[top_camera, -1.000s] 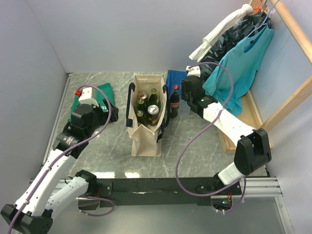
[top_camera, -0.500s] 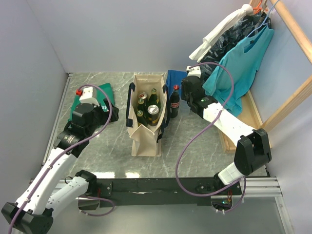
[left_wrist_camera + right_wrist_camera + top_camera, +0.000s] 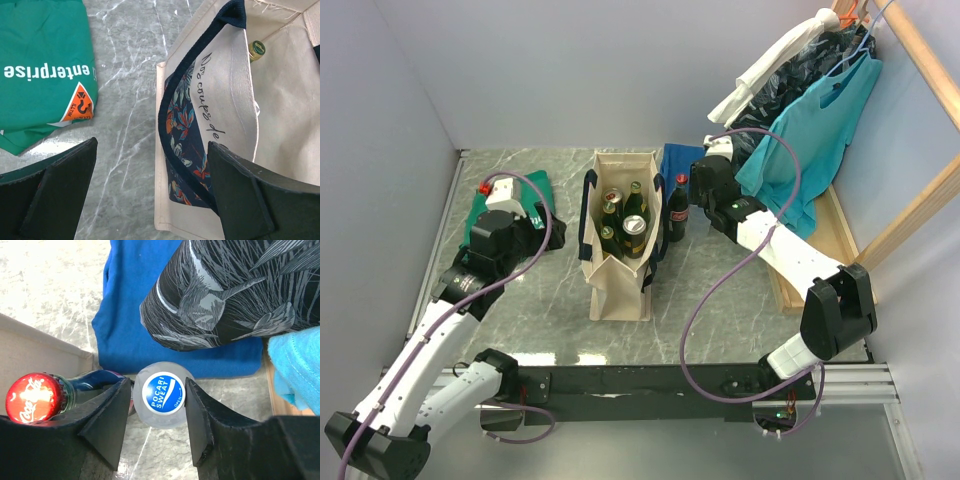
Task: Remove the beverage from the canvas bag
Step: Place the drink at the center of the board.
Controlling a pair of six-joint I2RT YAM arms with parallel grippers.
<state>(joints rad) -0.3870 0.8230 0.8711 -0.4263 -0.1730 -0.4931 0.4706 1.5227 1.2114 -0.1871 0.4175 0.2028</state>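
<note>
Canvas bag (image 3: 618, 288) upright, green bottles (image 3: 636, 196) and a can (image 3: 634, 226) inside

The counter (image 3: 720, 290) is grey, veined and stone-like, polished enough to carry pale glare. The canvas bag (image 3: 620, 295) is coarse cream weave, matt. Its handles (image 3: 232, 12) are navy webbing and its outer side has printed floral cloth (smoother than the shell). Inside it are glossy green glass bottles (image 3: 637, 203) and a can (image 3: 634, 226) with a bright metal top. The green T-shirt (image 3: 45, 60) is soft matt knit with printed lettering, and the blue cloth (image 3: 125, 315) is matt too. The cola cap (image 3: 32, 397) is shiny red. The Pocari cap (image 3: 163, 391) is smooth plastic. The right claw (image 3: 159, 407) has fingers (image 3: 107, 425) of dull black plastic.
</note>
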